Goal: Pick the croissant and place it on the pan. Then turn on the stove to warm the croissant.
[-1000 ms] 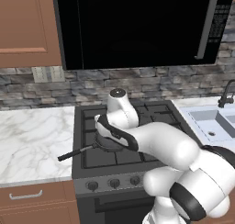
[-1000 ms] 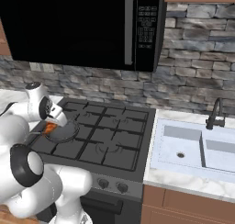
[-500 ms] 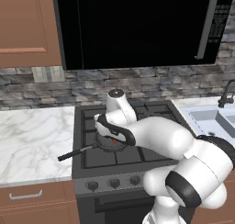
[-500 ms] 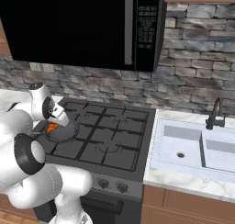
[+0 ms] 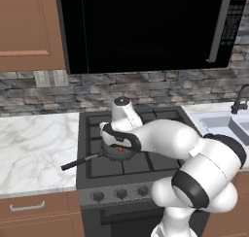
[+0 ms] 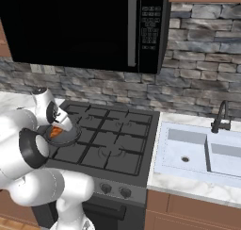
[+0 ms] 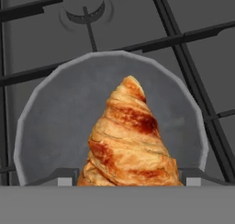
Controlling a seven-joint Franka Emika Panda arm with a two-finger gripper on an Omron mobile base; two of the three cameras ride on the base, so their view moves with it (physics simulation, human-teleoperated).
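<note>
Croissant (image 7: 128,140): golden-brown, ridged, pointed end up in the hand view; lower end cut off by the bottom of that view. In the left base view only a small orange patch (image 5: 120,148) shows under the wrist; in the right base view an orange sliver (image 6: 56,131) between arm and pan rim.
Tool (image 7: 130,177): pinching the croissant, a grey finger stub on either side of it; fingertips themselves cut off.
Pan (image 7: 55,126): round, dark grey, directly beneath the croissant; near rim hidden behind pastry and fingers. Whether the pastry touches the pan floor cannot be told.
Pan handle (image 5: 80,160): thin, black, pointing toward the front left of the stove.
Stove (image 6: 117,144): black grates; pan sits on the front left burner. Right-hand burners bare and unobstructed.
Knobs (image 5: 119,193): row on the front panel, partly hidden by the arm's lower body.
Surface, left (image 5: 34,143): white marble, open room beside the stove.
Sink (image 6: 197,151): right of the stove, well apart from the pan.
Microwave (image 5: 146,27): black, overhead; top cut off.
</note>
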